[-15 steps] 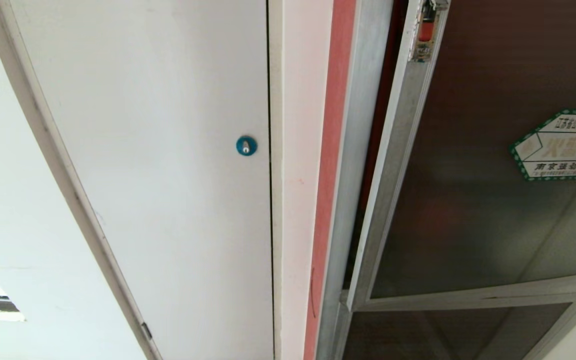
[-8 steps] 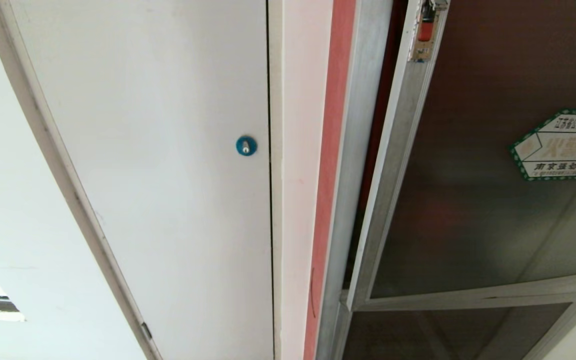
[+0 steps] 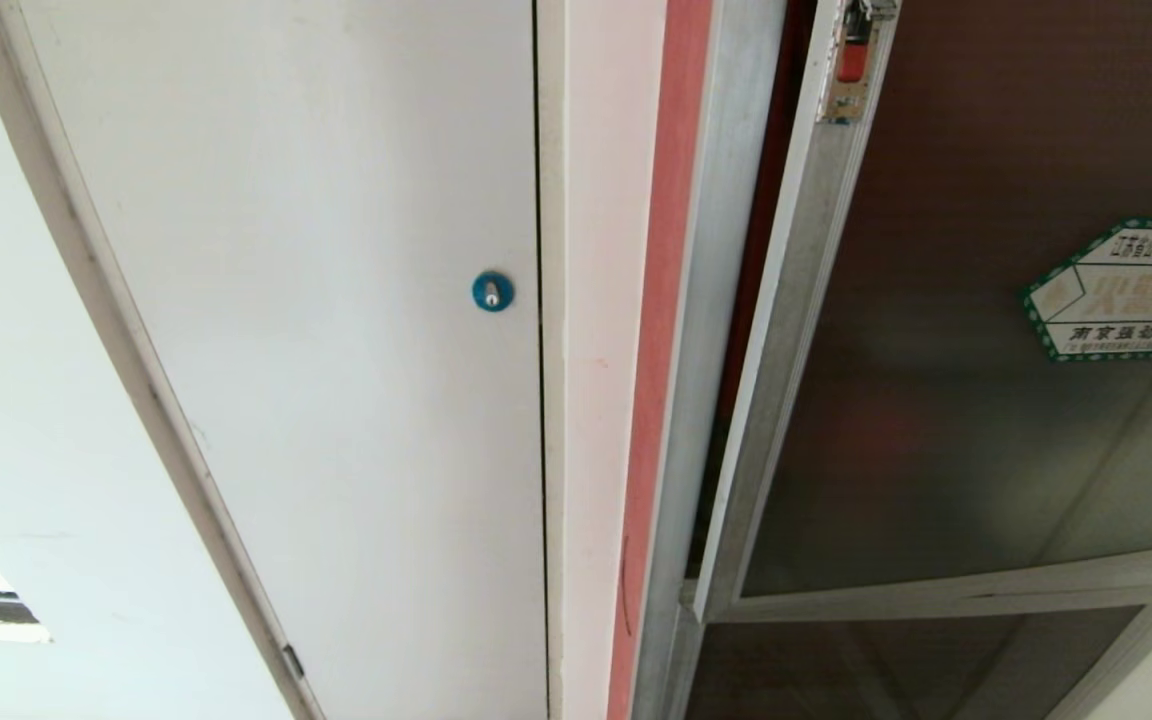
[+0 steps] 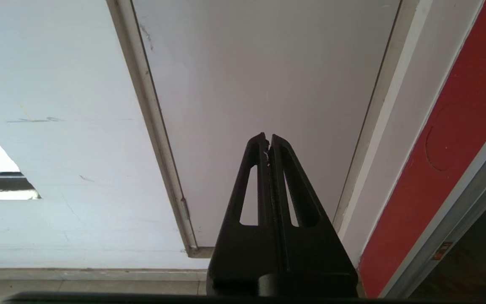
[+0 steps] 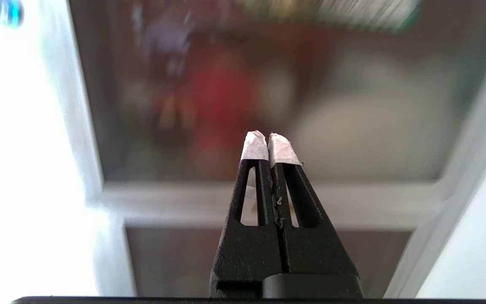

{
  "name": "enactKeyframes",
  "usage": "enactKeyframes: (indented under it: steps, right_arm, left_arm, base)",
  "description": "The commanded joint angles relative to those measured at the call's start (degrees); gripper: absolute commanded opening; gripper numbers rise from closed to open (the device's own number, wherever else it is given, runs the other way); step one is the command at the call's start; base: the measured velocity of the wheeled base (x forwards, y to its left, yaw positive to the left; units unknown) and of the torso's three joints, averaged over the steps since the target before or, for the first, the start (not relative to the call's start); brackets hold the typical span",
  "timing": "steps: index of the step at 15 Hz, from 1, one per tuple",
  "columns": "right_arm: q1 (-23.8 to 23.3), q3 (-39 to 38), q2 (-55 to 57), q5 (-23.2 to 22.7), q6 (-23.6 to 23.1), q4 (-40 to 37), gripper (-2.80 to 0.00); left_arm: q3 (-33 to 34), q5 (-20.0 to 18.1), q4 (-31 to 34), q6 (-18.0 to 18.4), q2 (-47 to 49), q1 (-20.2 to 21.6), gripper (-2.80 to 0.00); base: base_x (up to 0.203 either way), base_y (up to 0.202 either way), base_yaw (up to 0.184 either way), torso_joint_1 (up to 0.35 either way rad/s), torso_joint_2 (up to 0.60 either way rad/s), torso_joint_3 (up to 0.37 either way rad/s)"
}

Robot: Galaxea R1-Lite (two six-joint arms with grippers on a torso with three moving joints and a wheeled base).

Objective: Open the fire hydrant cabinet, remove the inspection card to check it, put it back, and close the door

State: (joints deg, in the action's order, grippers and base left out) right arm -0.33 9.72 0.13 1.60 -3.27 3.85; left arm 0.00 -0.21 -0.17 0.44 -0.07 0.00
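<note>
While the door [image 3: 956,380] stands slightly ajar from the cabinet [image 3: 696,400] frame, its green-bordered sticker [image 3: 1126,290] facing out, neither arm shows in the head view. Right gripper [image 5: 268,145], white-tipped fingers pressed together and holding nothing, points at the glass; left gripper [image 4: 268,141], also closed and empty, faces the white door [image 3: 336,300]
</note>
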Motion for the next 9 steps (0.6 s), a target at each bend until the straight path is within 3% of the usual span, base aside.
enactKeyframes:
  steps: [1,4,9]
  right_arm:
    - [-0.02,-4.26,-0.22,-1.16,0.03,0.45,-2.8]
    - [-0.02,-9.7,-0.22,-3.18,-1.48,4.17,-2.8]
    - [-0.02,-9.81,-0.22,-4.14,-2.16,-0.95,-2.8]
  left_arm:
    - [0.09,-0.06,-0.02,0.0,0.07,0.0,-2.8]
    - [0.09,-0.05,-0.1,0.0,0.07,0.0,-2.8]
    - [0.09,0.03,-0.01,0.0,0.07,0.0,-2.8]
  base:
    - [0.0,0.0,0.0,0.0,0.0,0.0]
    - [0.0,0.0,0.0,0.0,0.0,0.0]
    - [0.0,0.0,0.0,0.0,0.0,0.0]
